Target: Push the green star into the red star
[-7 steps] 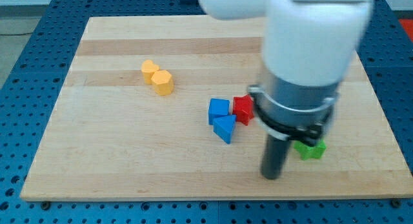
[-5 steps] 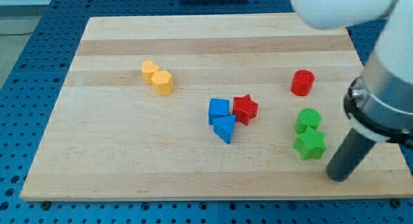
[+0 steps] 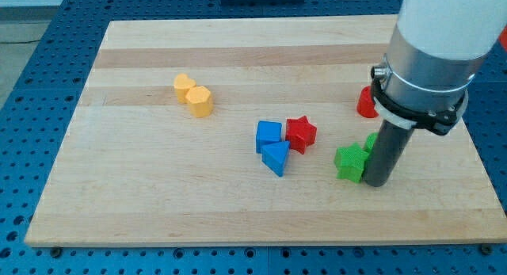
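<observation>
Mid-push on a pale wooden board (image 3: 158, 204) set over a blue pegboard: my tip (image 3: 374, 182) planted at the view's right edge of the green star (image 3: 349, 162), apparently touching it, though the rod's own bulk hides the contact line. No fingers to report, only a bare dark rod, so nothing gripped and nothing to open or close. Green star lying near the view's lower right of the red star (image 3: 300, 134), a clear strip of board between them. Red star itself pressed against a blue cube (image 3: 268, 135), with a blue wedge-shaped block (image 3: 276, 158) just below. Behind the rod, a sliver of a second green block (image 3: 370, 142) and part of a red cylinder (image 3: 365, 105), both largely masked by the arm. Two yellow blocks (image 3: 194, 95) touching, well apart at the view's upper left. Judged stage: approach finished, shove under way, gap not yet shut. Next move likely calling for a drive toward the view's left and slightly upward, kept centred on the star to stop it slipping off toward the blue wedge.
</observation>
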`<action>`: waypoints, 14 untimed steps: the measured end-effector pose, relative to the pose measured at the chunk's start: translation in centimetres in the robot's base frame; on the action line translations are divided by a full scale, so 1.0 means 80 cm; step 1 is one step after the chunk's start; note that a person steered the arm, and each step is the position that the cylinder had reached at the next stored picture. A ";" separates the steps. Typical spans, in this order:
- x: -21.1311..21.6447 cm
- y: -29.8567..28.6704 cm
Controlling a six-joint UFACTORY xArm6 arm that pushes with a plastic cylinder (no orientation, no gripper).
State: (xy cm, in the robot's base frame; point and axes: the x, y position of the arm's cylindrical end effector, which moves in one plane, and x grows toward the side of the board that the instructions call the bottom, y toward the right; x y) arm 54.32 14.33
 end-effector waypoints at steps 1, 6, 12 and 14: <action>-0.001 -0.006; -0.004 0.073; -0.008 -0.059; -0.007 -0.063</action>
